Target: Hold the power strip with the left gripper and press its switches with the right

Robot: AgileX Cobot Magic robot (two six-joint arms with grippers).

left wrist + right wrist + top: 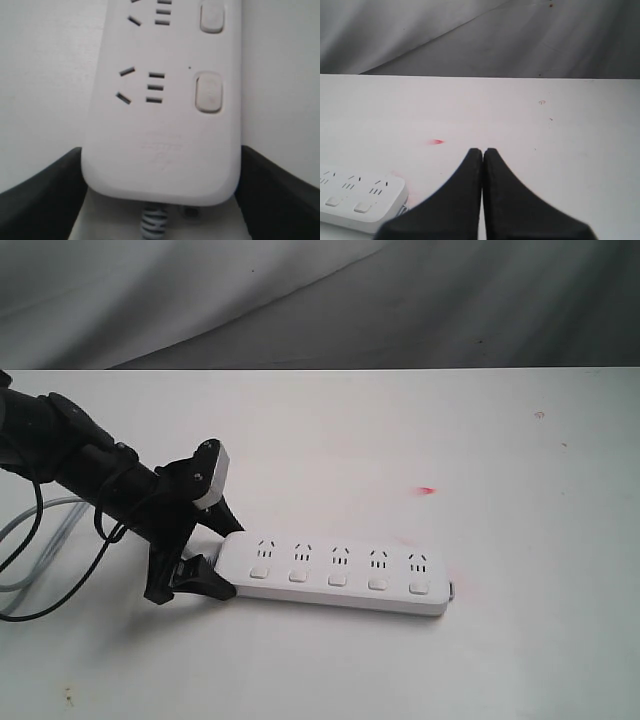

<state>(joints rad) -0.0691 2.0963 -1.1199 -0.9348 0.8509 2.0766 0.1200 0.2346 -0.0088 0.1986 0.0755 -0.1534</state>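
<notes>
while left fingers (40,200) clamp the power strip (340,575), right fingers (510,200) press together.

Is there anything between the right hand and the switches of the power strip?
Nothing visible. In the right wrist view, only table surface lies between the shut right hand and the power strip. The switches lie uncovered on top. The small red mark on the table is flat.

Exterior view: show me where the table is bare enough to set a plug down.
Bare: the table behind the power strip, around the red mark; everything right of the strip's free end; the band in front of it. Crowded: the strip's cord end, where the left gripper clamps it and the grey cord loops.
</notes>
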